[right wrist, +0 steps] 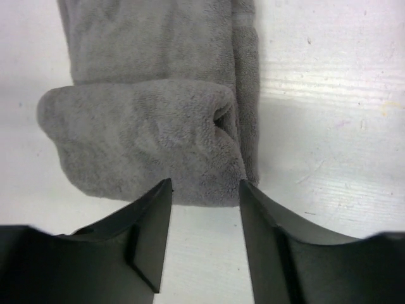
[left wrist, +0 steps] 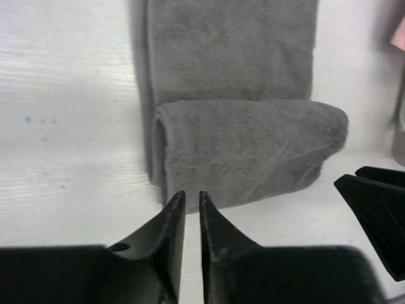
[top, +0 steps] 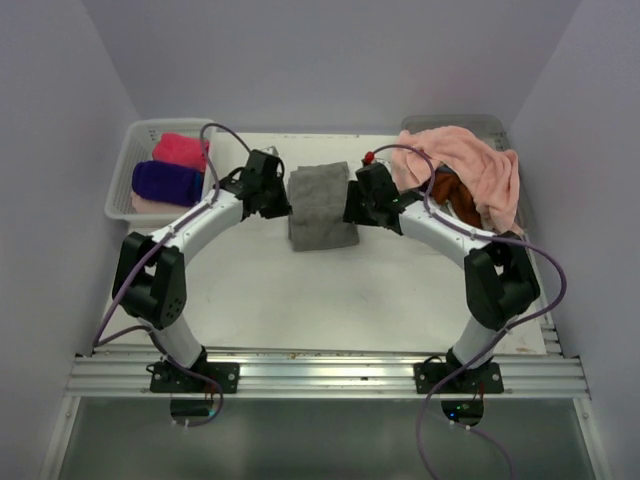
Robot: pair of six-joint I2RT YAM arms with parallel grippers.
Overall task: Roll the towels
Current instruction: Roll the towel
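A grey towel (top: 322, 205) lies mid-table, its near end folded over in a loose, wide flap and the rest flat behind it. My left gripper (top: 288, 205) sits at the flap's left end. Its jaws (left wrist: 193, 197) are only a narrow slit apart, just short of the cloth, and hold nothing. My right gripper (top: 350, 208) is at the flap's right end. It stands open (right wrist: 205, 185) at the flap (right wrist: 139, 136), with the towel's near edge between its fingertips.
A white basket (top: 125, 175) at the back left holds a hot pink roll (top: 180, 150) and a purple roll (top: 165, 183). At the back right, a loose salmon pink towel (top: 470, 165) drapes over a rust orange one (top: 455, 195) in a grey bin (top: 450, 122).
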